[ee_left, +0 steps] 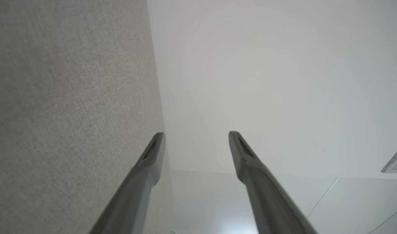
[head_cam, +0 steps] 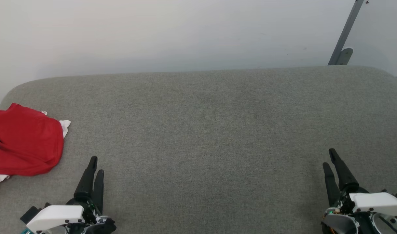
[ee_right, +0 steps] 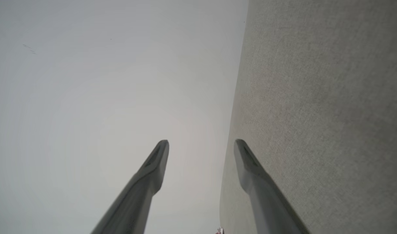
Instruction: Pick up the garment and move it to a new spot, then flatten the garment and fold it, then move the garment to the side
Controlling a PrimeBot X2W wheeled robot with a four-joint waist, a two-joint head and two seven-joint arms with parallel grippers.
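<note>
Garment point(head_cam: 26, 139) is lying bunched up at the far left of the grey fabric-topped desk point(head_cam: 205, 130). It's running off the head view's left edge, so I can't tell its long axis, and a white bit is poking out toward the desk's middle. Left gripper point(head_cam: 97, 164) and right gripper point(head_cam: 328, 158) are both hovering spread wide and holding nothing at the near corners, pointing toward the pale wall point(head_cam: 185, 32) behind, with a grey metal bar point(head_cam: 345, 32) leaning far right.

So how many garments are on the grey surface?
1: a red shirt, bunched at the left edge of the surface, partly cut off by the frame; others may lie beyond.
</note>
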